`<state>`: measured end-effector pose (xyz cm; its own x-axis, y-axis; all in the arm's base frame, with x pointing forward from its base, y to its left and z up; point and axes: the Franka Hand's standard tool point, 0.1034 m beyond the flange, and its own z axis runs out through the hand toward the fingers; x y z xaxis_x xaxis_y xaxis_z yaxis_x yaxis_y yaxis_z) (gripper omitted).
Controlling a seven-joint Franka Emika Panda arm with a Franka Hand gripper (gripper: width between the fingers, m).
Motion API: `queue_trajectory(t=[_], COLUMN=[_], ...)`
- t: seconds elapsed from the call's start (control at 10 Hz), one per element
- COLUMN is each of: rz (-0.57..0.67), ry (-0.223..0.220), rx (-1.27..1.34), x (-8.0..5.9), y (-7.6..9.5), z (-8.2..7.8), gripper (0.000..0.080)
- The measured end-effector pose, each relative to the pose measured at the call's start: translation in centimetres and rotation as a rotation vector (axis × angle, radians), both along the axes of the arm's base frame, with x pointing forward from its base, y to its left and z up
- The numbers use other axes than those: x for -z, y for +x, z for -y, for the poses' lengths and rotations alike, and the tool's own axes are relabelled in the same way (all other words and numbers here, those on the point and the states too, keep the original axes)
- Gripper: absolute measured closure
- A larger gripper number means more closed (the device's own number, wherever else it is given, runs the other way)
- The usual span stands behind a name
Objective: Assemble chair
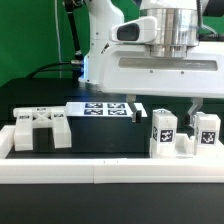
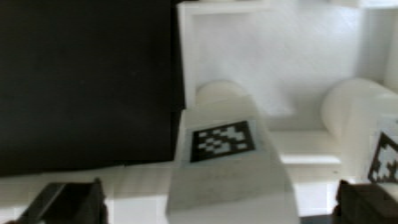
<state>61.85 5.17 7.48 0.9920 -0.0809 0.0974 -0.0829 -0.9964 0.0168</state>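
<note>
A black surface [image 1: 100, 140] fills the middle of the exterior view. Toward its back lies the marker board [image 1: 78, 108] — thin, flat and white, with two rows of black-and-white square tags on top. A long white border rail [image 1: 100, 170] runs along the near edge of the surface and turns back along its side at the exterior view's left. Behind stands a green backdrop [image 1: 30, 45], crossed by what may be a thin dark cable [image 1: 73, 35] — too blurred to be sure. In the wrist view the surface shows as a plain dark field.

white chair parts [image 1: 42, 135], b&w sq tags [image 2: 222, 142]
</note>
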Motion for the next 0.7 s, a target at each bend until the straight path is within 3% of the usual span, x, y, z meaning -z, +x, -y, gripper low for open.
queue_trajectory(t=[0.2, 0.3, 0.7], rz=[0.0, 0.001, 0.003], ry=[0.0, 0.001, 0.021], rx=[0.003, 0.003, 0.17], x=[0.0, -0.06, -0.02], y=[0.0, 0.05, 0.0], z=[0.0, -0.02, 0.0], gripper=[0.0416, 0.051, 0.0509])
